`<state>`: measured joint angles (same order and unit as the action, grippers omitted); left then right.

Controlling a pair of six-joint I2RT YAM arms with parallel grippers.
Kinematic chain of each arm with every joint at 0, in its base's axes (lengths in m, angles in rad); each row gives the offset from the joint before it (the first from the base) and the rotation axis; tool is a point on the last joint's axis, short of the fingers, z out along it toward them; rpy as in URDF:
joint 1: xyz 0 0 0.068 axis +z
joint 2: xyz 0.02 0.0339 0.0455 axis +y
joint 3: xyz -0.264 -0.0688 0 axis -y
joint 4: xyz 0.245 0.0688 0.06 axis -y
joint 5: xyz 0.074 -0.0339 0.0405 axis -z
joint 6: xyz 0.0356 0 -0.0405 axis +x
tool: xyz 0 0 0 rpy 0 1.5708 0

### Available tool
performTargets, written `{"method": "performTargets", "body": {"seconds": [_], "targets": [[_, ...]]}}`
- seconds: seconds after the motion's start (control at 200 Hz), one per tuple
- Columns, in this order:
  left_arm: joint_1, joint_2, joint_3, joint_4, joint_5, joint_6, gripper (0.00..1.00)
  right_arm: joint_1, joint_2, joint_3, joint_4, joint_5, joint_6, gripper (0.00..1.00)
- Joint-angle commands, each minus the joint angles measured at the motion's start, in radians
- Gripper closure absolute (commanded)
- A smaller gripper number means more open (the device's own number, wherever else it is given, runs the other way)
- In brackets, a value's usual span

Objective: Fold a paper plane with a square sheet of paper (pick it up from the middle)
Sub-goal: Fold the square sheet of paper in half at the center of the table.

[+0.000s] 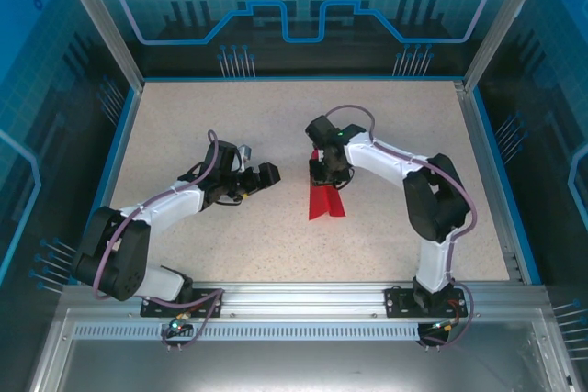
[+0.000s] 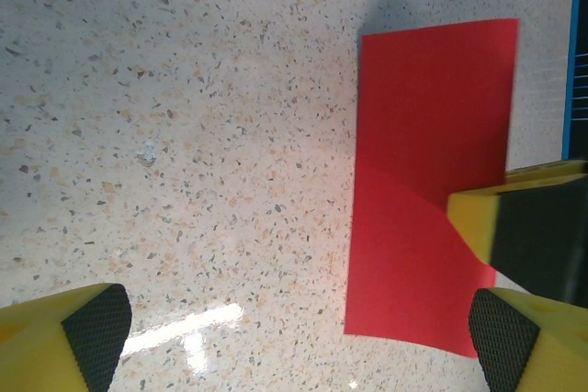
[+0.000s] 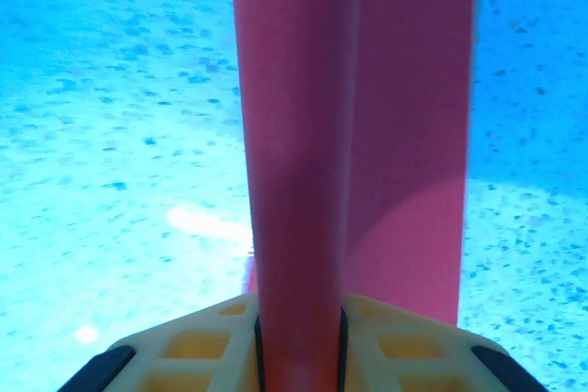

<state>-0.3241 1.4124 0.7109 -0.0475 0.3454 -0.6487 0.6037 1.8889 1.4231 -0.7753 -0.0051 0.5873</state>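
The square sheet of paper (image 1: 326,201) is bright red and lies at mid-table, seen as a tall narrow strip (image 2: 423,153) in the left wrist view. My right gripper (image 1: 327,172) stands over its far end. In the right wrist view a raised red ridge of the paper (image 3: 303,135) runs between the yellow jaws of that gripper (image 3: 299,346), which are shut on it. One of its fingers (image 2: 533,227) rests on the paper's right edge. My left gripper (image 1: 268,176) sits a little left of the paper, open and holding nothing (image 2: 299,346), with bare table between its pads.
The speckled tabletop (image 1: 230,117) has free room on all sides of the paper. A blue rim (image 1: 119,135) and metal frame posts border it. The aluminium rail (image 1: 303,298) with both arm bases runs along the near edge.
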Motion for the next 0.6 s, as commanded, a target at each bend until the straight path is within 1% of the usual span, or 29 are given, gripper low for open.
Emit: {"method": "performTargets", "body": {"seconds": [0.0,0.105,0.185,0.245,0.305,0.435,0.5,0.59], "targets": [[-0.01,-0.031,0.017,-0.022,-0.006,0.016,0.01,-0.041,-0.075,-0.04,0.098,-0.203,0.032,0.74],[-0.01,-0.036,0.02,-0.02,-0.006,0.011,0.01,-0.087,-0.144,-0.123,0.305,-0.449,0.131,0.71],[-0.01,-0.039,0.025,-0.017,-0.003,0.004,0.02,-0.117,-0.175,-0.177,0.456,-0.556,0.216,0.7],[-0.01,-0.04,0.032,-0.013,0.004,-0.001,0.02,-0.14,-0.182,-0.212,0.528,-0.596,0.263,0.69],[-0.013,-0.036,0.041,-0.008,0.013,-0.002,0.02,-0.161,-0.175,-0.251,0.577,-0.609,0.294,0.68],[-0.028,-0.009,0.076,-0.014,0.029,0.007,0.02,-0.191,-0.135,-0.337,0.627,-0.59,0.322,0.68],[-0.04,0.008,0.092,-0.015,0.036,0.008,0.01,-0.194,-0.119,-0.374,0.625,-0.563,0.309,0.67],[-0.063,0.029,0.108,-0.013,0.037,0.01,0.02,-0.201,-0.106,-0.401,0.58,-0.519,0.268,0.65]]}}
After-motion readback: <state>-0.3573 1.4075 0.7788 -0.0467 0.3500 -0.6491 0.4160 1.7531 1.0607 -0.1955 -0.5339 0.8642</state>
